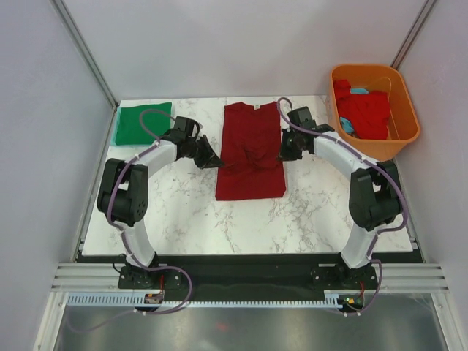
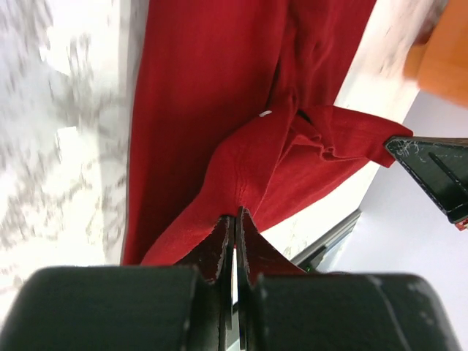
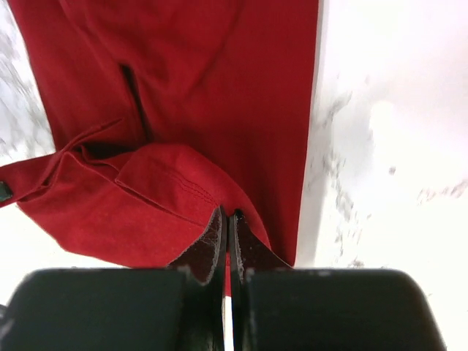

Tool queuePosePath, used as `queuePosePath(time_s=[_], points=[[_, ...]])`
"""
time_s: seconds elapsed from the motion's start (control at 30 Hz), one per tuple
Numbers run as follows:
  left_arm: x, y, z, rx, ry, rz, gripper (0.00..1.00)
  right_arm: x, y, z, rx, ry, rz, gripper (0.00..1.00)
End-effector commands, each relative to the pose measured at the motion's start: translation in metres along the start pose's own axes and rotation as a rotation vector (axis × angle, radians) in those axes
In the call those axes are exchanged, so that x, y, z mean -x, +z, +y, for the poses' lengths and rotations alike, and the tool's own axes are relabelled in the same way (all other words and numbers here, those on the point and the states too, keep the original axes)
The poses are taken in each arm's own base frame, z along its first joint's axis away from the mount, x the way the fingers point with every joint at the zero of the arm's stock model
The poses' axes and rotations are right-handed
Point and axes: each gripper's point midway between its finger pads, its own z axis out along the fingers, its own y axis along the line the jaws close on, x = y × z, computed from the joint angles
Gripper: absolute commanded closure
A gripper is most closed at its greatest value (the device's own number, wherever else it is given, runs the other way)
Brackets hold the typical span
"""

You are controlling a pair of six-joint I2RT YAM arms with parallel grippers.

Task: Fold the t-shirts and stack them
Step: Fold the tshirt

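White marble table with maroon t-shirt and folded green t-shirt

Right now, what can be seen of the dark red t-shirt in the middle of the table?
The dark red t-shirt is soft plain cloth, lying on the marbled table, collar at the far end, hem at the near end. Its shape is long and narrow, creased around the middle. The left pincer and the right pincer are each shut on a pinch of cloth at its side edges, raising small folds.
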Motion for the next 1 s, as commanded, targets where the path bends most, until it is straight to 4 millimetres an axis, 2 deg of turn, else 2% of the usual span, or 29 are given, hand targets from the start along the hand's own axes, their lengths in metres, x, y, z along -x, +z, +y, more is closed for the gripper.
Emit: queuePosePath(time_s=[0.0,0.03,0.07,0.1,0.13,0.33,0.47,0.5,0.6,0.67,0.7,0.73,0.77,0.8,0.83,0.87,0.9,0.97], points=[[0.027,-0.003,-0.022,-0.072,0.064,-0.020,0.98,0.038,-0.002,0.007,0.045,-0.019,-0.039,1.00],[0.032,0.003,-0.018,-0.068,0.054,-0.012,0.98,0.043,-0.001,0.009,0.055,-0.016,-0.042,1.00],[0.040,0.002,-0.026,-0.088,0.069,-0.019,0.98,0.045,0.005,0.005,0.056,-0.015,-0.031,1.00],[0.043,0.004,-0.025,-0.092,0.064,-0.014,0.98,0.053,0.005,0.009,0.071,-0.018,-0.043,1.00],[0.048,0.010,-0.020,-0.088,0.054,-0.009,0.98,0.058,0.006,0.007,0.077,-0.016,-0.045,1.00],[0.080,0.019,-0.035,-0.136,0.098,-0.032,0.98,0.069,0.024,-0.006,0.075,-0.003,-0.031,1.00],[0.093,0.030,-0.028,-0.133,0.063,-0.029,0.98,0.075,0.042,-0.013,0.085,-0.003,-0.021,1.00],[0.094,0.038,-0.021,-0.123,0.046,-0.021,0.98,0.079,0.043,-0.011,0.091,-0.006,-0.028,1.00],[0.102,0.049,-0.016,-0.126,0.031,-0.012,0.98,0.090,0.050,-0.012,0.095,-0.022,-0.044,1.00],[0.113,0.049,-0.015,-0.132,0.028,-0.026,0.98,0.094,0.059,-0.016,0.093,-0.018,-0.039,0.99],[0.117,0.050,-0.015,-0.134,0.032,-0.032,0.96,0.102,0.058,-0.014,0.103,-0.023,-0.055,0.98],[0.125,0.053,-0.018,-0.145,0.041,-0.039,0.92,0.105,0.059,-0.014,0.106,-0.018,-0.055,0.97],[0.128,0.051,-0.022,-0.168,0.053,-0.034,0.87,0.107,0.060,-0.019,0.103,-0.008,-0.054,0.90],[0.129,0.052,-0.026,-0.192,0.076,-0.024,0.75,0.111,0.059,-0.019,0.107,-0.008,-0.062,0.84],[0.137,0.048,-0.032,-0.222,0.094,-0.027,0.71,0.114,0.058,-0.021,0.104,-0.010,-0.071,0.78],[0.136,0.043,-0.037,-0.251,0.100,-0.013,0.68,0.119,0.054,-0.022,0.105,-0.027,-0.084,0.69],[0.140,0.037,-0.039,-0.259,0.105,-0.024,0.64,0.123,0.049,-0.021,0.113,-0.038,-0.095,0.67],[0.148,0.021,-0.047,-0.258,0.133,-0.071,0.62,0.129,0.036,-0.018,0.129,-0.047,-0.119,0.63]])
